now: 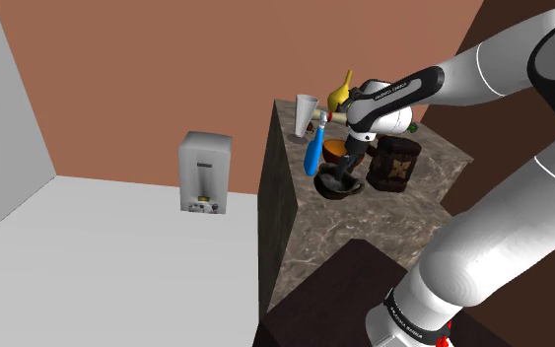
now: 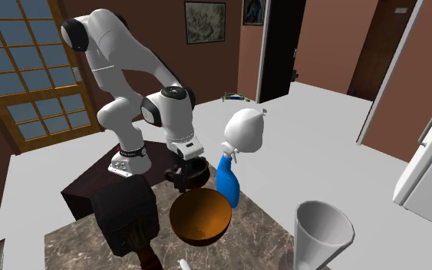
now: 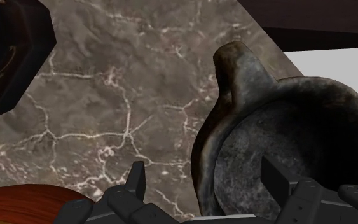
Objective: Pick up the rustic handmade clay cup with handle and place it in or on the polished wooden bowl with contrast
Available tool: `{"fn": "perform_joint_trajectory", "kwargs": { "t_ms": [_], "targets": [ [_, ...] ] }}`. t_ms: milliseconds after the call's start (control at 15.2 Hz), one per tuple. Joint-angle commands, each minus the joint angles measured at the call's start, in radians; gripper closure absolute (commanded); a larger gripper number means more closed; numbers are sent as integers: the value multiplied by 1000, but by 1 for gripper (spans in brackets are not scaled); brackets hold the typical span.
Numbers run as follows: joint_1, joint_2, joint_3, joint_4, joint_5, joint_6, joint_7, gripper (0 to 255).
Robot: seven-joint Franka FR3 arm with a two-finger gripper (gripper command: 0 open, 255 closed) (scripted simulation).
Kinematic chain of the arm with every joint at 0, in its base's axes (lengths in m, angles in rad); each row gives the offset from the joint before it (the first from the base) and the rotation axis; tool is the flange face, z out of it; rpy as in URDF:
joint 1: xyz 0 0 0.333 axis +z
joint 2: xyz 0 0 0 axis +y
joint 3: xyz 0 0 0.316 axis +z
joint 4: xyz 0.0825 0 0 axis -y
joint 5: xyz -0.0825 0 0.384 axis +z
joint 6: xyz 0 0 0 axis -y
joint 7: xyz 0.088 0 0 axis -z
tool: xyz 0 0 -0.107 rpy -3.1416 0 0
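Your jaws stand open and empty, astride one wall of the dark cup (image 3: 292, 146), which sits on the bench (image 3: 107, 95) near the bowl (image 3: 25, 207). Close unevenly and you may tip it.

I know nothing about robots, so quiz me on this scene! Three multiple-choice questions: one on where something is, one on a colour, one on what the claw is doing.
1. Where is the dark cup relative to the wooden bowl?
A inside it; B beside it on the marble tabletop; C under it.
2. The spray bottle has a body that is:
A blue; B green; C red.
3. The gripper has its fingers:
A shut together; B apart, astride the cup's rim; C clasping the bottle.

Answers: 1 B, the cup stands on the marble. 2 A, the body is plainly blue. 3 B, the wrist view shows one finger outside the wall and one inside.
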Motion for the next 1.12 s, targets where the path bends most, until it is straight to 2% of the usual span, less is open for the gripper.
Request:
{"fn": "perform_joint_trajectory", "kwargs": {
  "t_ms": [0, 132, 198, 792, 1056],
  "targets": [
    [0, 0, 0, 0, 0, 0, 0, 0],
    [0, 0, 0, 0, 0, 0, 0, 0],
    [0, 0, 0, 0, 0, 0, 0, 255],
    [0, 0, 0, 0, 0, 0, 0, 255],
    [-5, -38, 10, 25, -16, -60, 15, 255]
  ]
}}
